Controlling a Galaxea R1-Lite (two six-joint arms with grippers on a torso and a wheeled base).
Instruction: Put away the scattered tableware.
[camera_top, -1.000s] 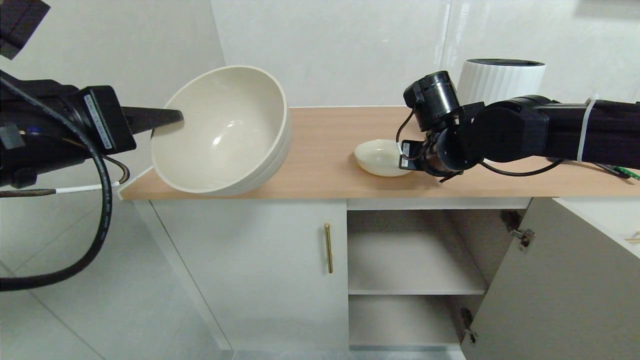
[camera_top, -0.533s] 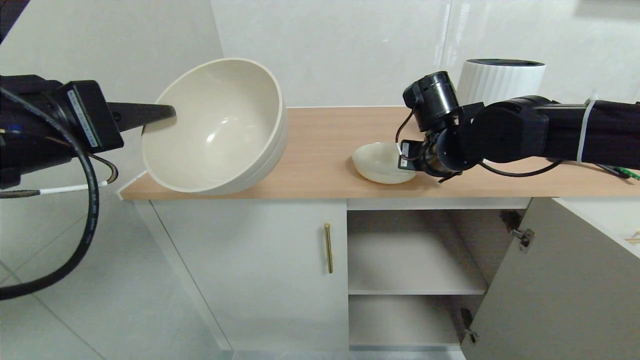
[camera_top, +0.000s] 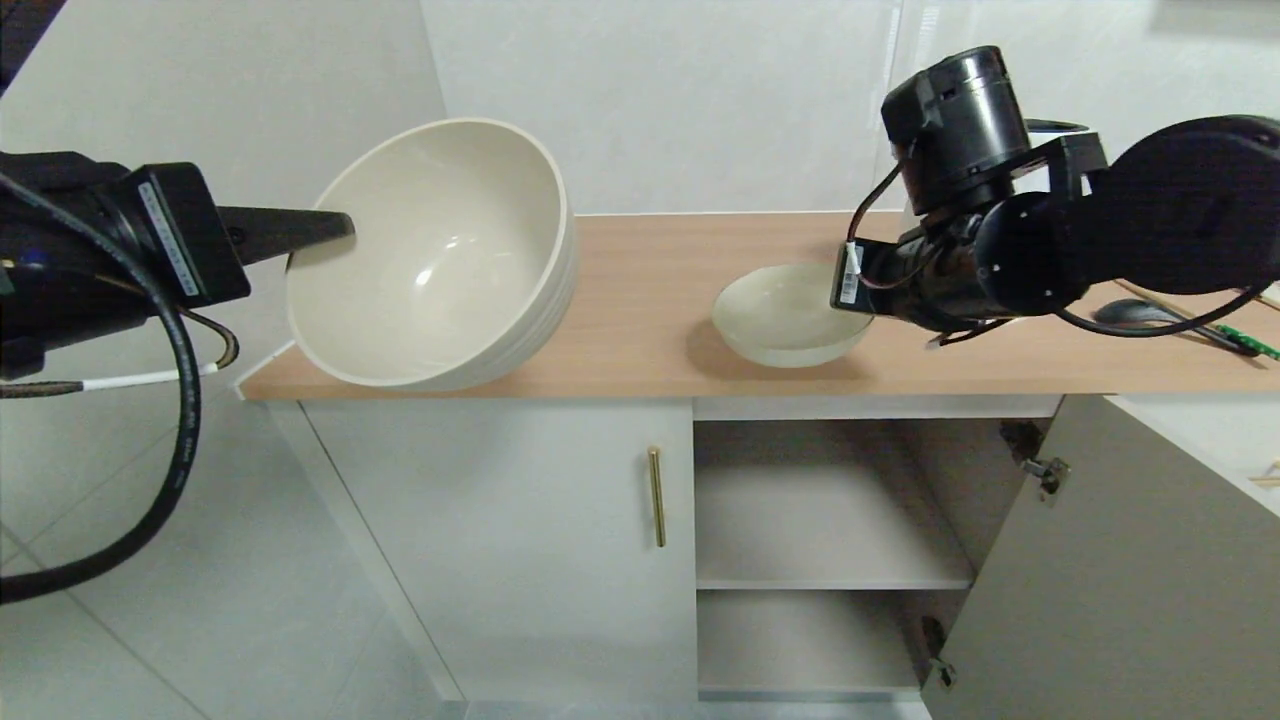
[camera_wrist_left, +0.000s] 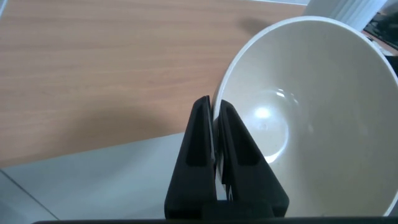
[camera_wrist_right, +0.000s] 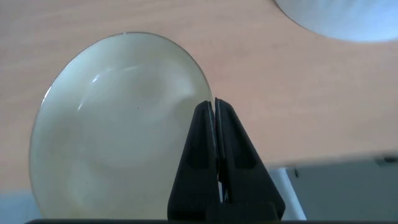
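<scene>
Head view is showing the wooden tabletop (camera_top: 640, 270), off whose left end the left gripper (camera_top: 338, 228) is pinching the rim of the tilted large bowl (camera_top: 440, 260) in the air, while near its middle the right gripper (camera_wrist_right: 215, 109) is pinching the small bowl (camera_top: 780, 320) by the rim.

lg cream bowl (camera_top: 440, 255) tilted, in air by left end of counter (camera_top: 650, 300); sm pale bowl (camera_top: 785, 315) in air mid-counter.

The left tool (camera_top: 345, 228) holds the large bowl (camera_top: 440, 260) by its rim over the desk's (camera_top: 640, 330) left end. To its right, the right tool (camera_top: 848, 290) holds the small bowl (camera_top: 785, 320) near the desk's front edge, above an open cabinet (camera_top: 850, 500) with 2 shelves (camera_top: 830, 575). A closed door (camera_top: 520, 540) stands left of that opening.
</scene>
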